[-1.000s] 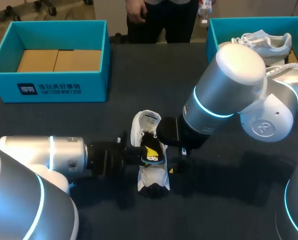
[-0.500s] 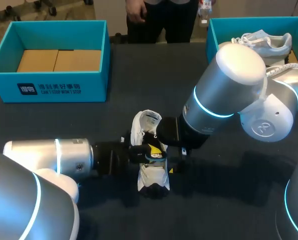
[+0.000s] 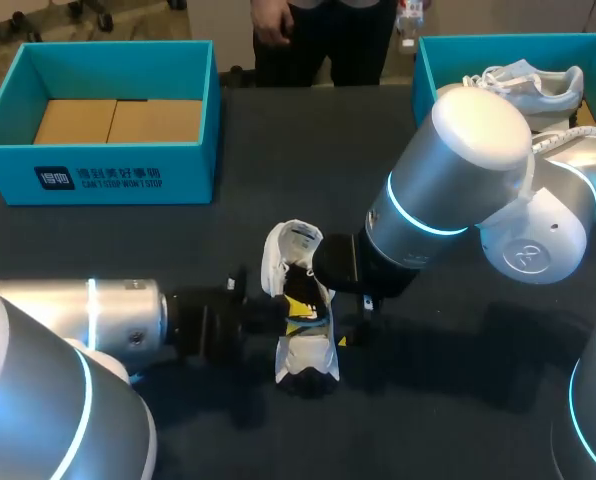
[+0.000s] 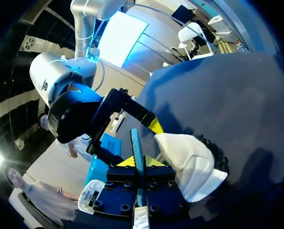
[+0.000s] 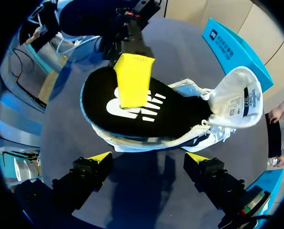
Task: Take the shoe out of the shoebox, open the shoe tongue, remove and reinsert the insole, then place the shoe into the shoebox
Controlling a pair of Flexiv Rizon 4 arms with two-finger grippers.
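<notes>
Teal shoebox is sitting far-left, well apart. The shoe is lying mid-table, tongue back. Our left gripper is pinching the insole by its edge, half out. Our right gripper is hovering beside the shoe, fingers wide, empty. We're judging the unbraced shoe may drag along, or the thin edge may slip.

The shoe stood at the middle of the frame on the counter, with the insole lying partly in its opening. The left hand, just left of the shoe, had the insole's edge pinched between its fingers. The right hand sat just right of the shoe, apart from it. The left shoebox lay at upper left. The right shoebox lay at upper right, with a second shoe in it.
</notes>
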